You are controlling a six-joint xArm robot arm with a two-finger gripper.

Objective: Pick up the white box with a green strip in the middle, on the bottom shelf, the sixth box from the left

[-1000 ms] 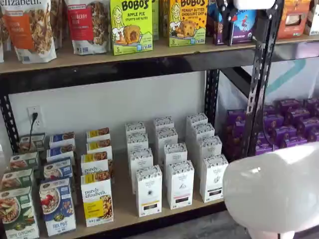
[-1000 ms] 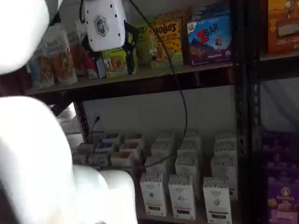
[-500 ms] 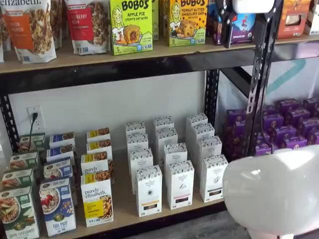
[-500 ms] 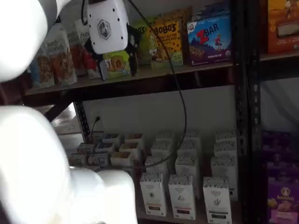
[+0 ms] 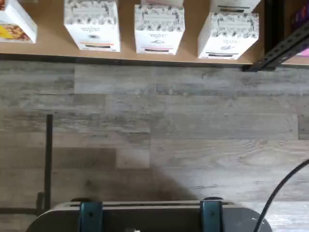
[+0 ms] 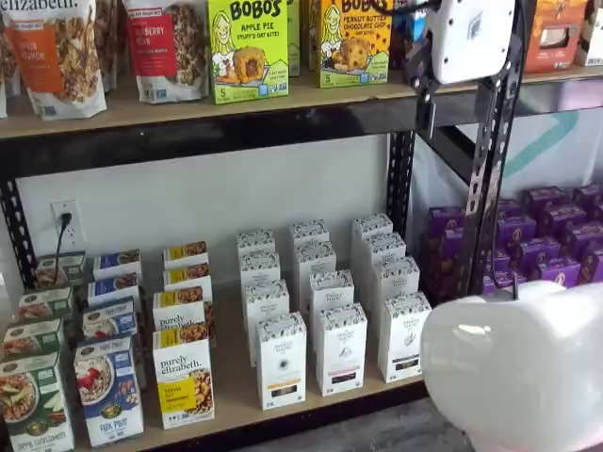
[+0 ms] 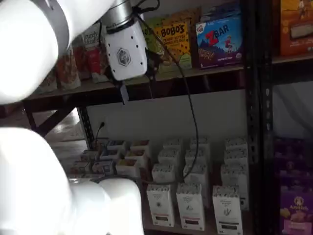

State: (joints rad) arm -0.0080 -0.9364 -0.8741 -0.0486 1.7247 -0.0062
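The white box (image 6: 403, 336) with the dark greenish strip stands at the front of the rightmost column of white cartons on the bottom shelf (image 6: 236, 395). It also shows in a shelf view (image 7: 227, 209) and in the wrist view (image 5: 227, 33), beside cartons with a reddish strip (image 5: 158, 26) and a yellowish strip (image 5: 91, 24). My gripper (image 7: 136, 87) hangs high, at the level of the upper shelf, far above the box. Its two black fingers stand apart with nothing between them. In a shelf view the gripper (image 6: 429, 108) shows only one finger clearly.
Colourful granola boxes (image 6: 184, 377) fill the bottom shelf's left side. Bobo's boxes (image 6: 248, 47) stand on the upper shelf. A black perforated upright (image 6: 485, 188) separates purple boxes (image 6: 542, 235). My white arm link (image 6: 518, 367) fills the foreground. A cable (image 7: 190, 112) hangs down. The wrist view shows grey wood floor (image 5: 154, 125).
The gripper has come down from the top edge, so its white body and fingers now show at upper-shelf height. The boxes have not moved.
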